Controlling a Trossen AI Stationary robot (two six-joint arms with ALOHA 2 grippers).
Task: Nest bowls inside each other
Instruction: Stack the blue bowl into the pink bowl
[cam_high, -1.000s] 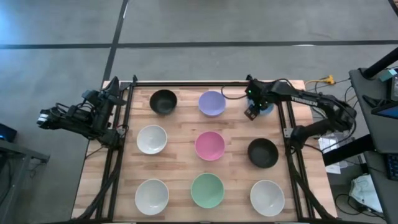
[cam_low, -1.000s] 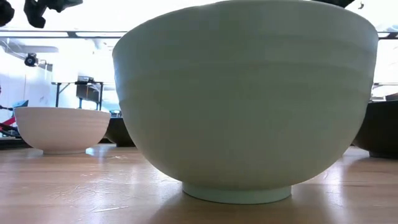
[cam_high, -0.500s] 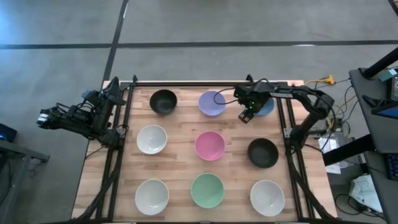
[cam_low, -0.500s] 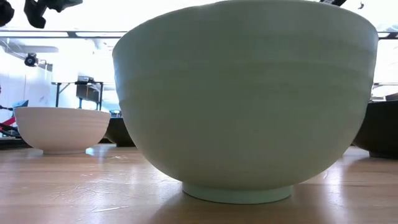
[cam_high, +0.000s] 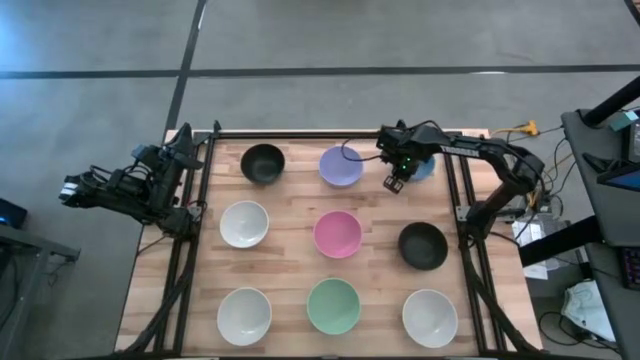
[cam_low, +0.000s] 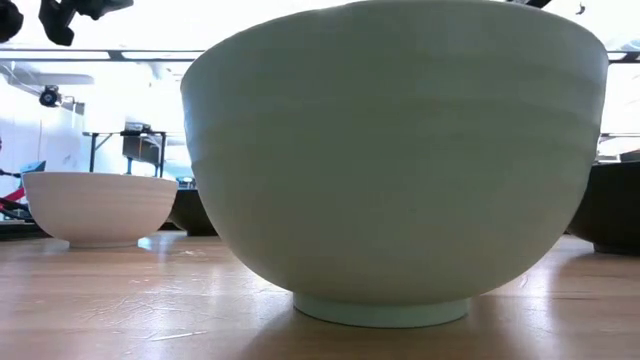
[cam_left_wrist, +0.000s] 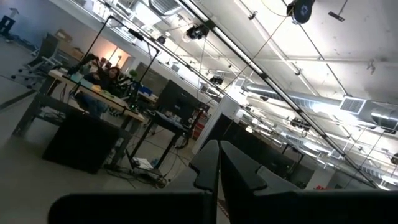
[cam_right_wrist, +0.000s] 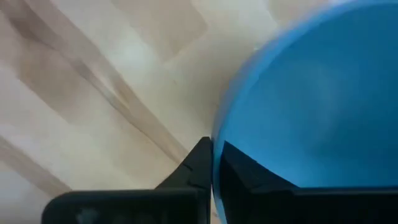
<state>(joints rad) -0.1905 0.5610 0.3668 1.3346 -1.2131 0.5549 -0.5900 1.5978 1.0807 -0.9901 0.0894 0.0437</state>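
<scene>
Risk: blue bowl (cam_high: 427, 168), far right corner of table (cam_high: 290, 215), pinched by its rim in right gripper (cam_high: 396, 178), fingers closed on it, near lavender bowl (cam_high: 340, 165). Thin rim hold; possible slip or tilt, clipping lavender rim. Left gripper (cam_high: 75, 190) parked off table, fingers together.

Wooden table (cam_high: 295, 200), grey floor (cam_high: 300, 50) around; desks (cam_left_wrist: 93, 109), ceiling lights (cam_left_wrist: 261, 90) beyond.

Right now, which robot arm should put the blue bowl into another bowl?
The right arm. Its pincer is shut on the rim of the round, smooth blue bowl, beside the round lavender bowl. The left pincer waits off the wooden table's left edge, shut.
</scene>
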